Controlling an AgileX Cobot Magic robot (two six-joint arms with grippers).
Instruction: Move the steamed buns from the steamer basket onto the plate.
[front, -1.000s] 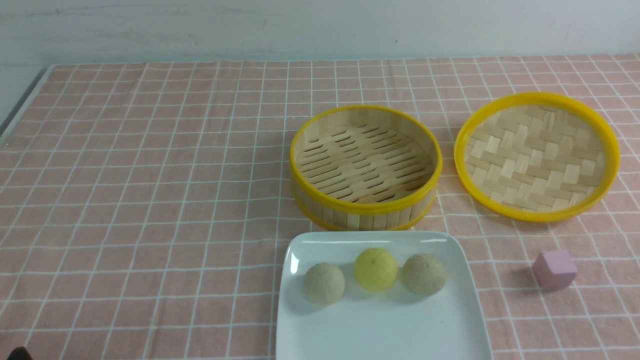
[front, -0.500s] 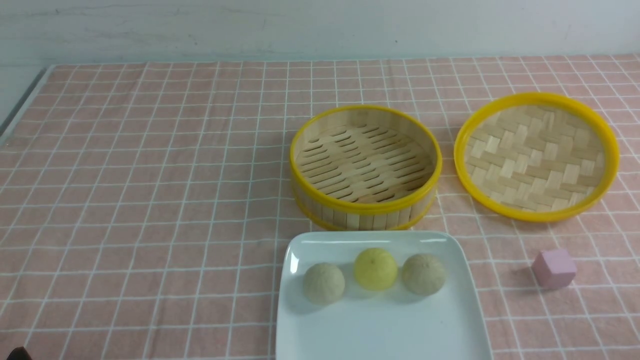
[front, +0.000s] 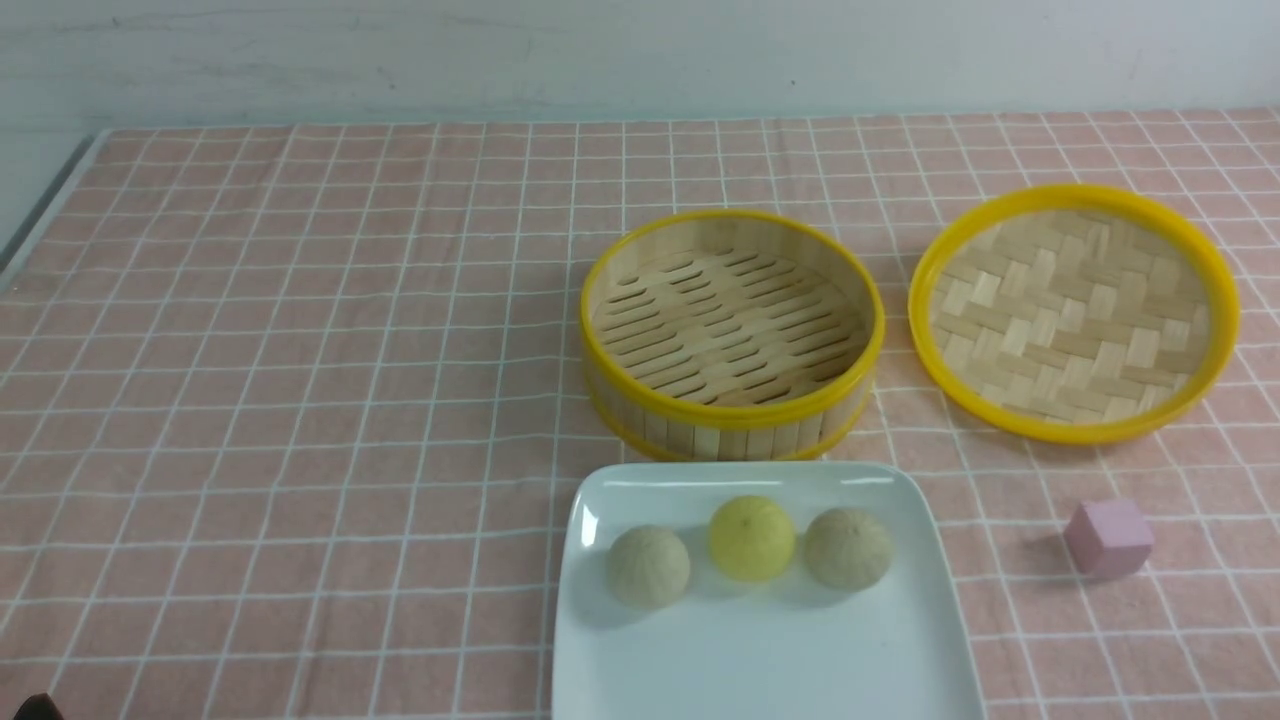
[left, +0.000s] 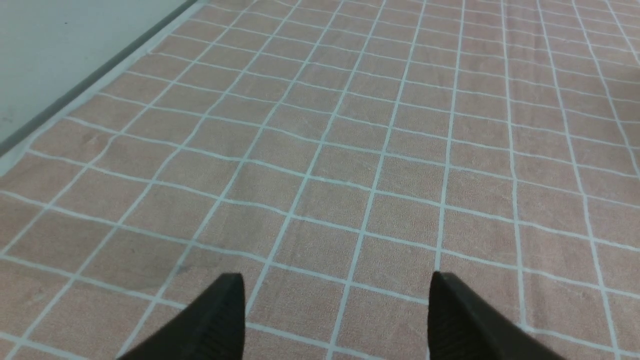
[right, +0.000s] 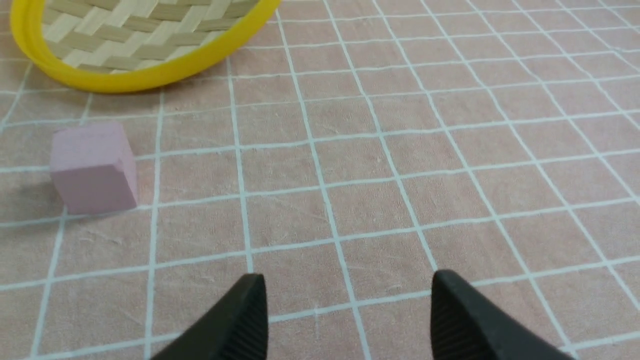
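Three steamed buns lie in a row on the white plate at the table's near edge: a beige one, a yellow one and another beige one. Just behind the plate stands the steamer basket, with nothing on its slotted floor. My left gripper hangs open over bare checked cloth, far from the plate. In the right wrist view my right gripper is open too, nothing between its fingers, over cloth near the pink cube. Only the dark tip of my left gripper shows in the front view, in the bottom left corner.
The shallow woven lid lies to the right of the basket. A pink cube sits right of the plate. The cloth's left edge and a grey table strip show in the left wrist view.
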